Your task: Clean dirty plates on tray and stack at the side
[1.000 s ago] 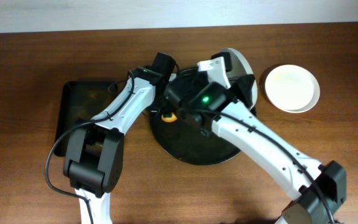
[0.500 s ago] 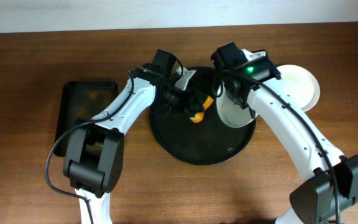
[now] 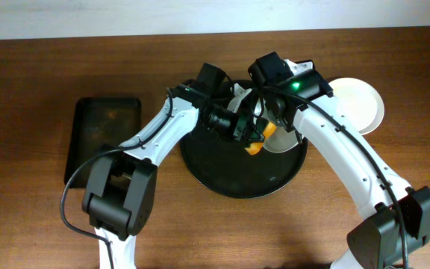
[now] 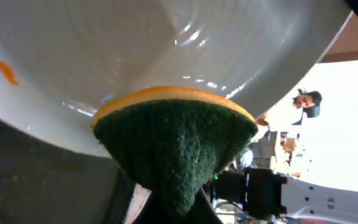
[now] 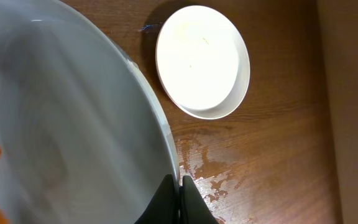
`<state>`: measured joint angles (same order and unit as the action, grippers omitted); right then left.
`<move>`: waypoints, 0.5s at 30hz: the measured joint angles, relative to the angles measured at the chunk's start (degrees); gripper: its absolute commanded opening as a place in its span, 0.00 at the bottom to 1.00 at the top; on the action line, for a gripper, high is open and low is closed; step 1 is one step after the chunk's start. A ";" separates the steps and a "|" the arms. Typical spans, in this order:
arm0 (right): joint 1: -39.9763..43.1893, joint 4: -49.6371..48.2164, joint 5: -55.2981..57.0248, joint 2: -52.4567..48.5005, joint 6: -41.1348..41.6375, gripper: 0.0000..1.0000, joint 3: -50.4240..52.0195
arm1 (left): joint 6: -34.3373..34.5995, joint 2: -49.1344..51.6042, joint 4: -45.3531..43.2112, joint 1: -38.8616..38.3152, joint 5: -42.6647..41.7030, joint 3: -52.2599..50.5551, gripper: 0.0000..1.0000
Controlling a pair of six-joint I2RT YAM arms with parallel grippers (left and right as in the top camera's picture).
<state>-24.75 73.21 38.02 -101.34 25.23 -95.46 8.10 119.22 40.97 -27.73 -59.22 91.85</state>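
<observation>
Pinching plate [image 5: 73, 124] rim: right pincer [image 5: 180, 184].

Nothing legible is showing in any view: no txt, labels, brands or nos. are appearing on the held plate [image 5: 73, 124], the stacked plates [image 3: 358, 106], the tray [image 3: 230, 178] or the sponge [image 4: 176, 143].
</observation>
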 measured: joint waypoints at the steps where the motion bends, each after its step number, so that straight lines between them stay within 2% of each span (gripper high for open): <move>1: 0.00 -0.02 0.00 0.00 0.04 0.04 0.00 | 0.59 0.02 -0.63 -0.26 0.48 0.00 0.00; 15: -0.09 0.22 -0.02 0.98 0.04 0.04 0.00 | 6.56 0.00 -3.15 -1.79 4.24 0.00 0.00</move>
<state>-24.84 73.43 38.00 -100.36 25.28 -95.46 14.66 119.22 37.82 -29.52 -54.98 91.85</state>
